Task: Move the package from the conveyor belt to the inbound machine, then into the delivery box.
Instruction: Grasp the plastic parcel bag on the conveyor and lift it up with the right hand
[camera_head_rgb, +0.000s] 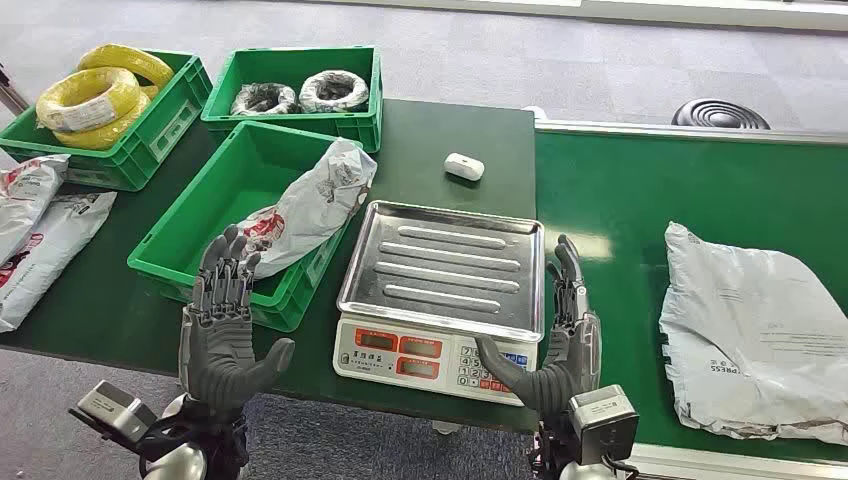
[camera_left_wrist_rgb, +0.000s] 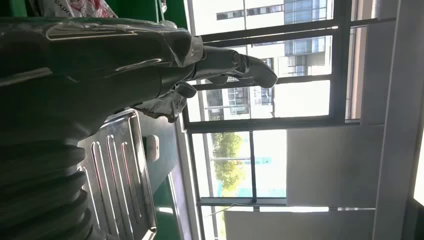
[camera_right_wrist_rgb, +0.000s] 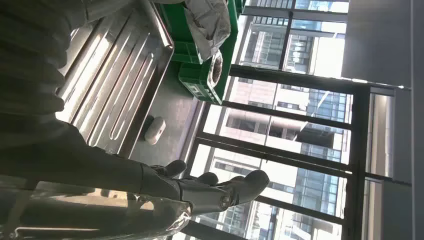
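Right, both hands hold nothing. Your left hand (camera_head_rgb: 222, 330) is raised in front of the near green plastic crate (camera_head_rgb: 180, 255), fingers spread and released. Your right hand (camera_head_rgb: 555, 345) is up at the right edge of the silver-trayed electronic scale (camera_head_rgb: 440, 290), fingers apart too, thumb just in front of the scale's keypad.

Task item: the large grey plastic mailer package (camera_head_rgb: 755, 330) lies flat on the green conveyor belt (camera_head_rgb: 610, 200), at the right, well apart from the right hand. The scale's steel tray is bare.

Containers:
- Near crate: one crumpled white-and-grey poly bag (camera_head_rgb: 315, 205) draped over its right wall, half inside.
- Far middle green crate (camera_head_rgb: 300, 85): two coils wrapped in clear film (camera_head_rgb: 300, 95), side by side.
- Far left green crate (camera_head_rgb: 150, 125): yellow wire coils (camera_head_rgb: 95, 95), stacked.

You'll also see a small white oval device (camera_head_rgb: 463, 166) on the dark green table (camera_head_rgb: 440, 140) behind the scale, and two white printed poly bags (camera_head_rgb: 40, 230) lying at the table's left edge, outside the crates.

The wrist views show each hand with straight, unclenched fingers beside the tray.
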